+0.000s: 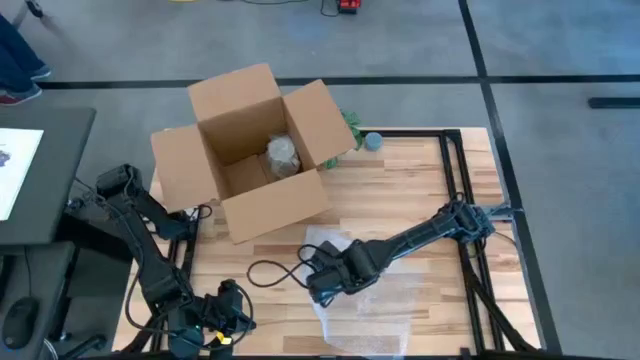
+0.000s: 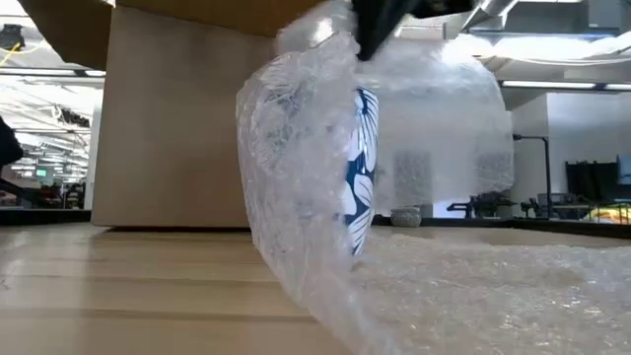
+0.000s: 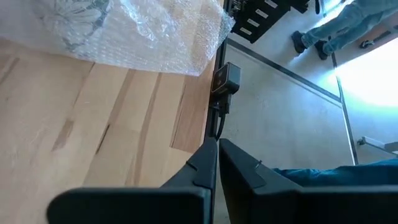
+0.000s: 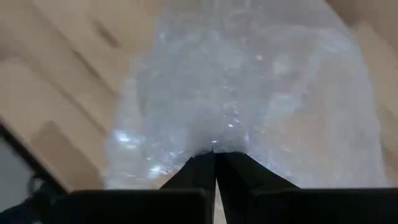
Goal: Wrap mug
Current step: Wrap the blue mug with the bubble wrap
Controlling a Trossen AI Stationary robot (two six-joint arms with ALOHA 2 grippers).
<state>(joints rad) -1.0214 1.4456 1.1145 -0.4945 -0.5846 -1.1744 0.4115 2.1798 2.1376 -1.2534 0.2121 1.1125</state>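
Surface is carrying one open cardboard box (a wrapped bundle inside), one bubble wrap sheet and one blue-and-white mug. Right gripper fingers are pinching the wrap around the mug near the front edge. Left gripper fingers are closed, empty, at the front-left corner. No writing is legible.

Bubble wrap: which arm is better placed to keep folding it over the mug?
Right. Its tool is shut on the bubble wrap, lifting it beside the blue-and-white mug. The left tool is parked shut at the table's near-left edge, holding nothing.
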